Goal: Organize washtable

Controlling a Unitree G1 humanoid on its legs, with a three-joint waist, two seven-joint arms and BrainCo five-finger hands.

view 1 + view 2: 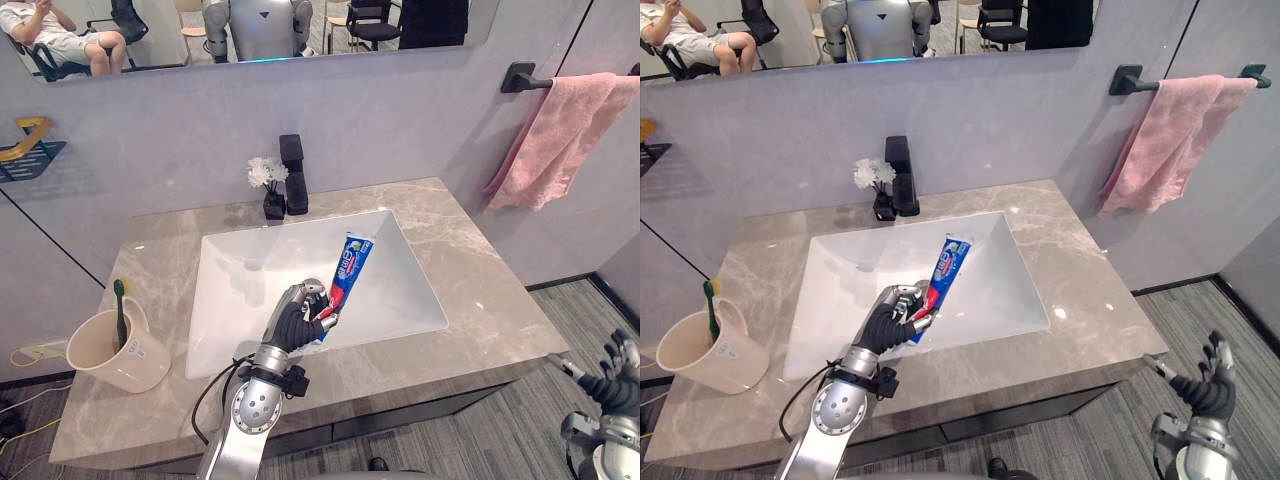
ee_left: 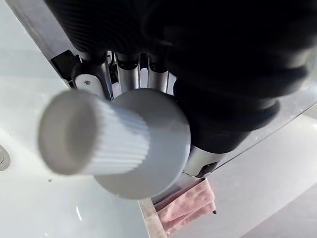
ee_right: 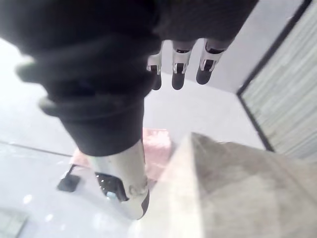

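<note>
While the left hand (image 1: 292,322) clasps the toothpaste tube (image 1: 350,262) over the sink (image 1: 405,290), the right hand (image 1: 1208,385) moves with fingers spread.

Bathroom: marble washtable (image 1: 480,290), white sink (image 1: 228,290), black tap (image 1: 294,175), mirror (image 1: 150,30) (pink towel (image 1: 560,140) alongside).

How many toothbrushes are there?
1. The toothbrush stands in the beige cup at the counter's front left corner. The cup's inside is partly hidden, so a shorter one could be in there.
</note>
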